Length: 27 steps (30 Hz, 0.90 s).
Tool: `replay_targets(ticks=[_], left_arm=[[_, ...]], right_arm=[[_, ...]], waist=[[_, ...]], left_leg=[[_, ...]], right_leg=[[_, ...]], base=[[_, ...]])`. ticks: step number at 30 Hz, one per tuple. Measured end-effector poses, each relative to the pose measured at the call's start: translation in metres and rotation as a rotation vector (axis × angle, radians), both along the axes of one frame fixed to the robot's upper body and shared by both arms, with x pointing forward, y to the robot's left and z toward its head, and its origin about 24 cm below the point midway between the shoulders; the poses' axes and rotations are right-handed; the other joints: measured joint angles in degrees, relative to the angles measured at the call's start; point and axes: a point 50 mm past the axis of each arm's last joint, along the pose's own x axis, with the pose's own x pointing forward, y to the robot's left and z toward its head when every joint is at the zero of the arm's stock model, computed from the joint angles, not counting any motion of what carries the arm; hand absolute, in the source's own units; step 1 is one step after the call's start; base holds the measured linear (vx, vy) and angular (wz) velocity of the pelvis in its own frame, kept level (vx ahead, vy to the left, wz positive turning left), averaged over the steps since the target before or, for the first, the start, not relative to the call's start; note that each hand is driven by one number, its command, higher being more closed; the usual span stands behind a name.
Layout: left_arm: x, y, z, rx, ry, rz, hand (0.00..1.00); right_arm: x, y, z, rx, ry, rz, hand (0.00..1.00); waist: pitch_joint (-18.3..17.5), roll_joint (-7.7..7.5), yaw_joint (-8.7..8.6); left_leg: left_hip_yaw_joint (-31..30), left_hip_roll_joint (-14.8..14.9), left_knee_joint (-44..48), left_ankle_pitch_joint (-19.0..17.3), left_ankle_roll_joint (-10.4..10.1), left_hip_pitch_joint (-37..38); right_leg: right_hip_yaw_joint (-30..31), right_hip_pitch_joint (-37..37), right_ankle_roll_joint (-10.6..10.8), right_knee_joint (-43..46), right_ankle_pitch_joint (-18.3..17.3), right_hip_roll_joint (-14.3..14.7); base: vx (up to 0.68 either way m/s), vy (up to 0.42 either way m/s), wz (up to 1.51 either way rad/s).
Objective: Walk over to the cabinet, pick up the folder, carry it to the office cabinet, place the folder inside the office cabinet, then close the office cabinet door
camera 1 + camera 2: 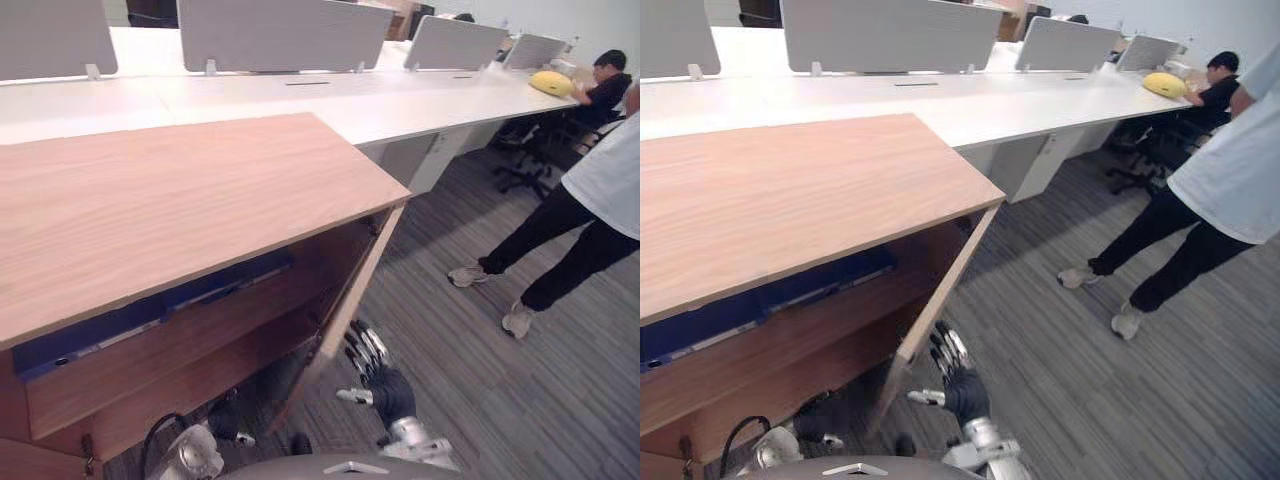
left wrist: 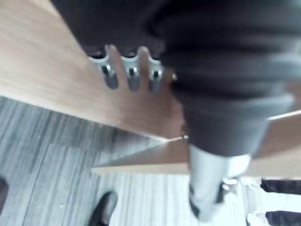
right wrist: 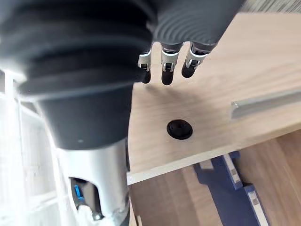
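Folder [image 1: 150, 312] is already sitting in the office cabinet [image 1: 180, 200]: blue, lying flat on the upper shelf under the top board, long axis running along the cabinet front. Neither hand is carrying it.

What's remaining, as I'm reading it, is the door [image 3: 225, 70]. It's standing swung out from the cabinet's right front corner, free edge pointing back toward the robot.

Right hand [image 1: 385, 385] is hovering just beside that free edge, on the door's outer side. It's released, with the digits straight-ish and gripping nothing. The right wrist view is showing the tips close to the outer face, with the round lock hole [image 3: 179, 129] and bar handle [image 3: 268, 101] further along the panel. I can't tell whether they're touching.

Left hand [image 1: 226, 420] is hanging low by the cabinet's bottom front, looking relaxed and holding nothing. It's on the inner side of the door's arc.

Key geometry: the door is lying to the robot's left of the right hand, and the opening is further left again. So the right hand is the nearer, better-placed one, and a push toward the left should be swinging the door shut. I'd be watching the left hand, which may be sitting in the closing path.

Person [image 1: 610, 170] is standing well apart on the right, clear of the door.
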Motion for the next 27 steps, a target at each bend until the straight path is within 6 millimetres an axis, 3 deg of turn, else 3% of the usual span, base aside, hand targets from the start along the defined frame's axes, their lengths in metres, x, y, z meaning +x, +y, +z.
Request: replay_targets(ticks=[7, 15, 21, 27], left_arm=[[-0.003, 0.006, -0.004, 0.006, 0.033, 0.067, 0.0], [0.003, 0.018, 0.002, -0.027, 0.0, 0.199, 0.0], [0.007, 0.025, 0.006, -0.017, -0.038, 0.252, 0.0], [0.008, 0.03, 0.007, -0.004, -0.057, 0.295, 0.0]], right_arm=[[0.027, 0.005, -0.013, -0.007, 0.002, 0.011, 0.0], [0.065, -0.015, -0.039, -0.101, 0.082, -0.074, 0.0], [0.077, -0.027, -0.055, -0.17, 0.151, -0.133, 0.0], [0.074, -0.041, -0.072, -0.299, 0.216, -0.184, 0.0]], waist=[[0.11, 0.28, 1.34], [1.05, 2.3, 4.31], [1.85, 3.47, 4.94], [2.08, 3.72, 5.38]], left_leg=[[-3.93, -0.97, -0.52, 0.47, 0.7, -1.07], [-7.53, -1.78, -1.57, 1.57, 1.53, -2.28], [-11.28, -2.05, -3.28, 3.18, 1.63, -2.82], [-15.13, -2.06, -3.52, 4.37, 1.67, -4.12]], right_leg=[[-3.62, 1.19, -0.8, -1.12, -0.53, -1.08], [-7.48, 1.83, -1.71, -1.89, -1.1, -1.92], [-11.25, 2.84, -1.63, -2.88, -1.06, -2.22], [-14.87, 3.67, -1.61, -3.6, -1.04, -2.38]], base=[[0.02, 0.008, 0.28], [-0.01, -0.01, 0.25], [0.0, -0.018, 0.31], [0.0, -0.026, 0.33]])
